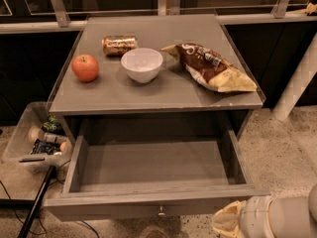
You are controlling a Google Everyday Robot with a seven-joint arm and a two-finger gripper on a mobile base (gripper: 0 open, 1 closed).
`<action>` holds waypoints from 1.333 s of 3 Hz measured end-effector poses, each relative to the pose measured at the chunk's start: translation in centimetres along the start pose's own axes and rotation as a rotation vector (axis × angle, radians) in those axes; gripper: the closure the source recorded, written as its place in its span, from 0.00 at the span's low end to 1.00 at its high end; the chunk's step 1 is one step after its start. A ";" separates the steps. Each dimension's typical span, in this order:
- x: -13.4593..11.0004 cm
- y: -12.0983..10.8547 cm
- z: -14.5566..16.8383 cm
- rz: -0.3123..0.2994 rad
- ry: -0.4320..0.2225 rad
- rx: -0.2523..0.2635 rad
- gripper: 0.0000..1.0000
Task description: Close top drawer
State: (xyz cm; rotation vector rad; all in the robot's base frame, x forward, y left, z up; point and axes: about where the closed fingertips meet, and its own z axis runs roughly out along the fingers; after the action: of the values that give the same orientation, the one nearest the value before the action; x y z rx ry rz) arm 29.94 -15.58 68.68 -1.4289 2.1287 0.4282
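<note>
The top drawer of the grey-brown cabinet is pulled fully out and is empty inside. Its flat front faces the camera, with a small metal knob at its centre. My gripper is at the bottom right of the view, just below and in front of the drawer front's right end, with its pale tip pointing left. The lower drawer fronts are hidden under the open drawer.
On the cabinet top lie a red apple, a can on its side, a white bowl and a chip bag. A clear bin of items sits on the floor at left. A black pole leans by the drawer's left corner.
</note>
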 end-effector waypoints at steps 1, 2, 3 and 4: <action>0.5 0.4 3.0 0.006 0.008 -0.016 1.00; 1.1 -0.5 5.7 0.012 0.030 -0.008 1.00; 0.9 -0.6 5.6 0.009 0.030 0.001 0.82; 0.9 -0.6 5.6 0.009 0.030 0.000 0.59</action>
State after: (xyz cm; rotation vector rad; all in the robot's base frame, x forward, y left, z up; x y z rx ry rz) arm 31.68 -13.50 63.63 -1.4341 2.1596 0.4127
